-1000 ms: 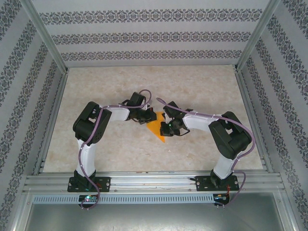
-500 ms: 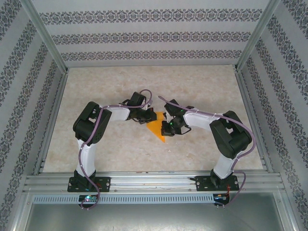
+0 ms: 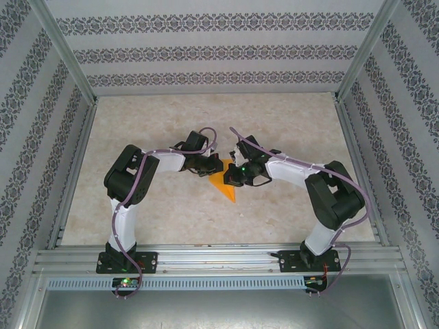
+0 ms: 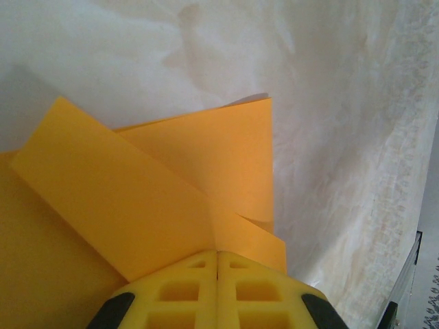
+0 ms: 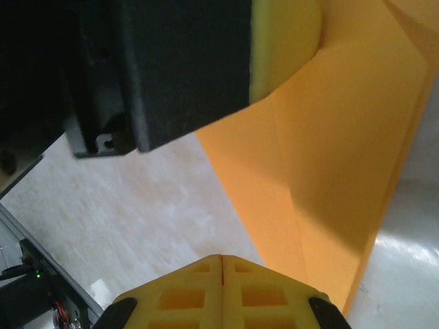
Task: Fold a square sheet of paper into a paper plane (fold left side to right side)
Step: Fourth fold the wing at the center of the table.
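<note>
Left claw [image 4: 217, 259] is closed on the folded flaps of the orange paper [image 4: 171, 178], right claw [image 5: 223, 264] is closed and empty just at the paper's edge, and the paper lies flat, folded to a point, mid-bench [image 3: 295, 123] between both claws.
</note>
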### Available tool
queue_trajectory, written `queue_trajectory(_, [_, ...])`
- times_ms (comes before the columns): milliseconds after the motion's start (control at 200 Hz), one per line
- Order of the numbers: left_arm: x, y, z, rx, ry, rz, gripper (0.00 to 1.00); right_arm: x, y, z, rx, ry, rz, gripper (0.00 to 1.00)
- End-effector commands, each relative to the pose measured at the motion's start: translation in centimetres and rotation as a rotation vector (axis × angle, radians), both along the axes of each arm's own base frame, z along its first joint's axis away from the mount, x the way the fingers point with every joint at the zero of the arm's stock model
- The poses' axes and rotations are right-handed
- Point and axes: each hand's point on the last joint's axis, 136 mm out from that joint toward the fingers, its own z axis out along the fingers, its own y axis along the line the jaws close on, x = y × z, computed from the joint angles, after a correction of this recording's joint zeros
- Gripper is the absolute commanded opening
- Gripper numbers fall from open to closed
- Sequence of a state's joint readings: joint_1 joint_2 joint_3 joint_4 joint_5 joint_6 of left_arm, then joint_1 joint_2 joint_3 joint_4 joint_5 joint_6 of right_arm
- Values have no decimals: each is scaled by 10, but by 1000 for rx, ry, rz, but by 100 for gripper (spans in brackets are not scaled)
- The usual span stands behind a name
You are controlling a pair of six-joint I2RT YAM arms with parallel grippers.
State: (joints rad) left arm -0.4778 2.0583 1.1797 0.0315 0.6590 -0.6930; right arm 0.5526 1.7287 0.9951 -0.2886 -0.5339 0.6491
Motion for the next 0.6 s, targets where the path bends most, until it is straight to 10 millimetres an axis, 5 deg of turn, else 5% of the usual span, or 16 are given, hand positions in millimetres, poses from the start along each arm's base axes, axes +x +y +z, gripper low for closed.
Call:
queue_trajectory(0, [-11,11,-26,65,56,16,0,3,9,-8,18,13,-5,0])
queue_trajectory(595, [-12,11,-27,67,58,16,0,23,10,-34,-42,16,-31,0])
